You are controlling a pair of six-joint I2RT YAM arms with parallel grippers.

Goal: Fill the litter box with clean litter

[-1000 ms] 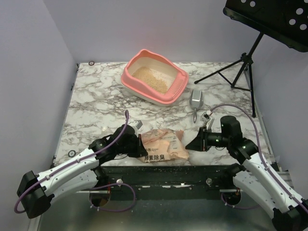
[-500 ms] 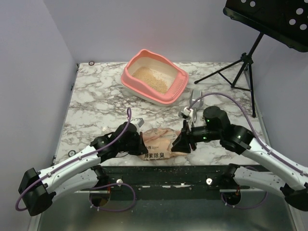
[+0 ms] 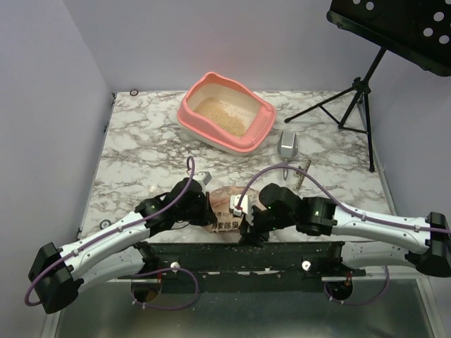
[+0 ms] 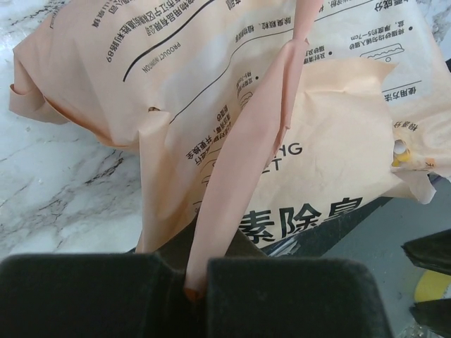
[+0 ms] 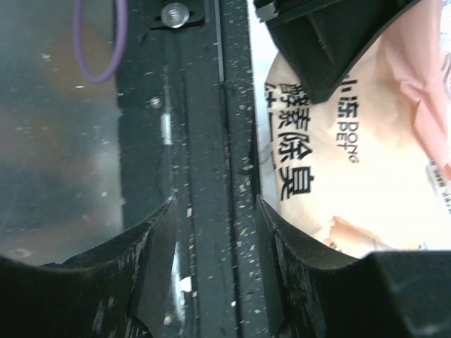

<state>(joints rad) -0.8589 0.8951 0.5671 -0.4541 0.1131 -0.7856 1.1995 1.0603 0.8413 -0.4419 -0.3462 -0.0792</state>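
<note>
Because the left pincer (image 4: 194, 285) pinches only a thin fold of the bag (image 4: 211, 105), the paper could tear or slip on lifting, spilling at the near edge of the tabletop (image 3: 141, 155), well apart from the litter box (image 3: 236, 144) at the back. The right pincer (image 5: 215, 232) gapes empty beside the bag. One bag, one box with some clean litter (image 3: 220, 116), one scoop (image 3: 287, 143).

peach bag (image 4: 211, 105) | large print "素除臭" | logo "DONG PET" | small print "5~7cm"
</note>
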